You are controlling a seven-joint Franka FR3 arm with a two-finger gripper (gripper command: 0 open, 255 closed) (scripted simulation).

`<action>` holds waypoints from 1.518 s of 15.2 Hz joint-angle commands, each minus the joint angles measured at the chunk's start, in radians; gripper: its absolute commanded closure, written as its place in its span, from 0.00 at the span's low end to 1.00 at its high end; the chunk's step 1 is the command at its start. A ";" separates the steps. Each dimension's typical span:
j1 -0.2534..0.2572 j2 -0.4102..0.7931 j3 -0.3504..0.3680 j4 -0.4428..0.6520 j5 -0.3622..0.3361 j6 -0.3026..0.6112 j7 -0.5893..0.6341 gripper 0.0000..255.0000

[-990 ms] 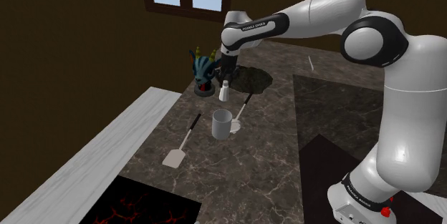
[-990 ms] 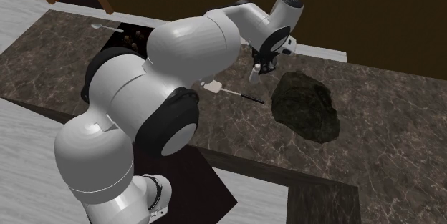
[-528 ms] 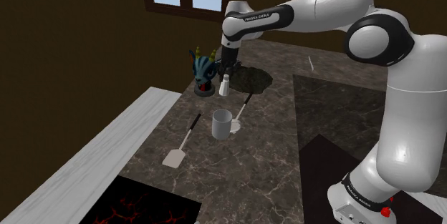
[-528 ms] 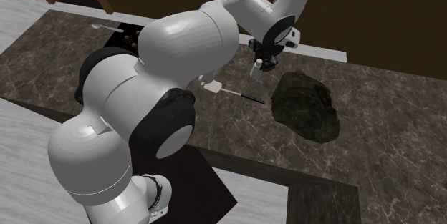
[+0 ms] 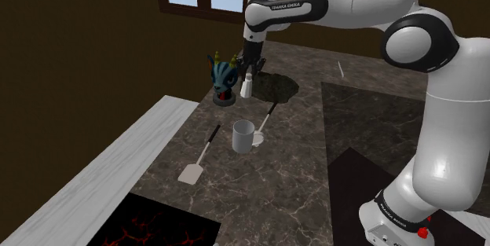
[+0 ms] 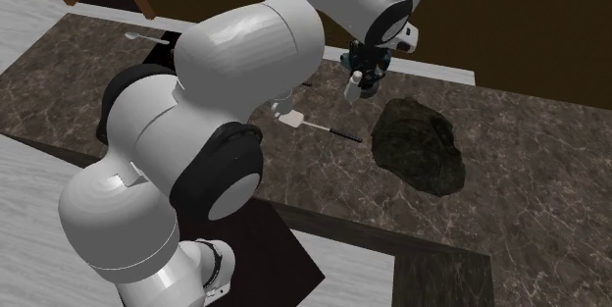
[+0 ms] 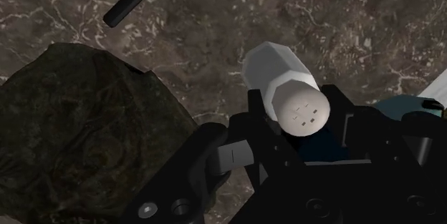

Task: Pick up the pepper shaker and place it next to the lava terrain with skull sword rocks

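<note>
I've got the end effector (image 5: 250, 69) clamped on the white shaker (image 7: 285, 92), held clear of the desk (image 5: 302, 178) for carrying beside the lava terrain (image 6: 422, 145).

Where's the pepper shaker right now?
In the shoulder view's upper middle, the pepper shaker hangs in the gripper, between the blue figurine and the dark rock.

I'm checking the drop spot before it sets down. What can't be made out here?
Lava terrain: a black slab with red cracks in the shoulder view; skull, sword and rocks too dim to tell.
Blue figurine, wrist view: mostly behind the gripper.
Pepper shaker, shoulder view: gap beneath it too small to judge.
</note>
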State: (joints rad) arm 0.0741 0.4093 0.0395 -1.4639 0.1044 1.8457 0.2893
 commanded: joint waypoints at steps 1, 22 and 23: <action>0.000 -0.003 0.000 0.020 0.000 -0.023 0.002 1.00; 0.037 -0.137 0.020 0.040 -0.002 -0.170 0.076 1.00; 0.047 -0.169 0.025 -0.006 -0.001 -0.154 0.090 1.00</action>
State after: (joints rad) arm 0.1127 0.2775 0.0601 -1.4146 0.1020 1.6718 0.3670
